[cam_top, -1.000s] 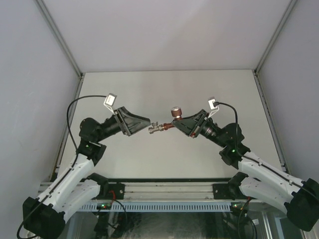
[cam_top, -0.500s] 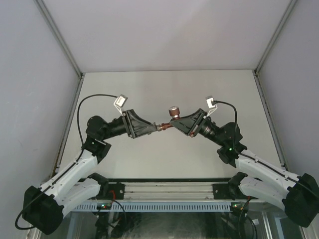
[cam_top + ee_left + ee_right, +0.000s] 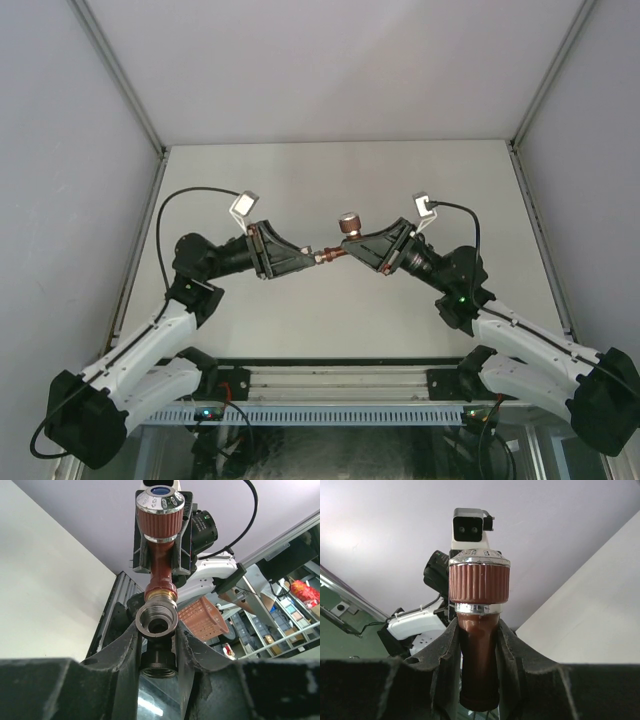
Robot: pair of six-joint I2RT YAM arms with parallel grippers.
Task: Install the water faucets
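Cross-threading worries me: left gripper (image 3: pixel 157 642) clamped on fitting (image 3: pixel 156 621), right gripper (image 3: pixel 478 639) clamped on tap body (image 3: pixel 479 587), any axis tilt jams them.

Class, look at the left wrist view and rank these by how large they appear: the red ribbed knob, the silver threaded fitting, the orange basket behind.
1. Red ribbed knob
2. Orange basket: close to the knob, partly hidden and farther off, so unsure
3. Silver threaded fitting: smallest

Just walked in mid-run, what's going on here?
Mid-air over the table, the right gripper has its jaws shut on the red-brown tap body. The left gripper has its jaws shut on the grey metal fitting at the tap's end. Whether they're threaded together can't be told.
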